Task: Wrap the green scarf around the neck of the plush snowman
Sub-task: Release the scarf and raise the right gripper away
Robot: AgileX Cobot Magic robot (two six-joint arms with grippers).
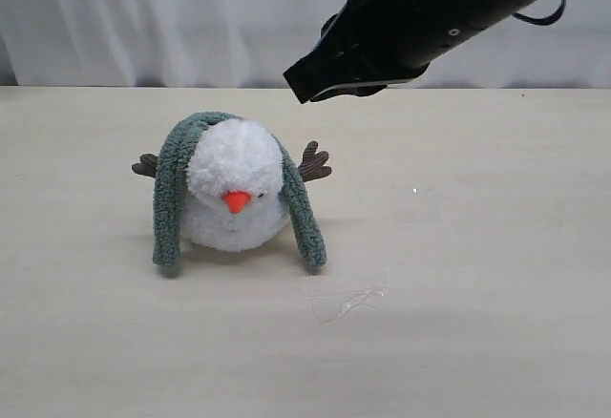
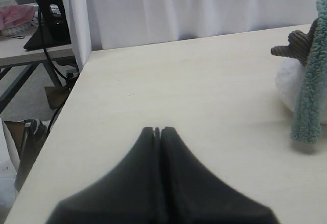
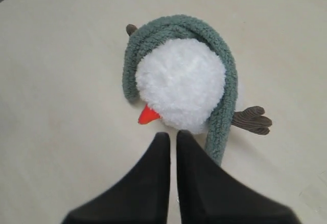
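The fuzzy grey-green knitted scarf (image 1: pixel 168 198) hung over the back of the fluffy white plush snowman (image 1: pixel 236 165), below and just ahead of the right gripper (image 3: pixel 172 134), whose jaws were almost together and empty. The left gripper (image 2: pixel 157 130), closed on nothing, was well apart from the toy. The scarf looked light, soft and limp, so I would pinch one hanging end near its tip on the pale surface (image 1: pixel 458 294).

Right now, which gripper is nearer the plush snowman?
Right. The right gripper hangs above the plush snowman, looking down on its head; the left gripper sits off to its side, well apart.
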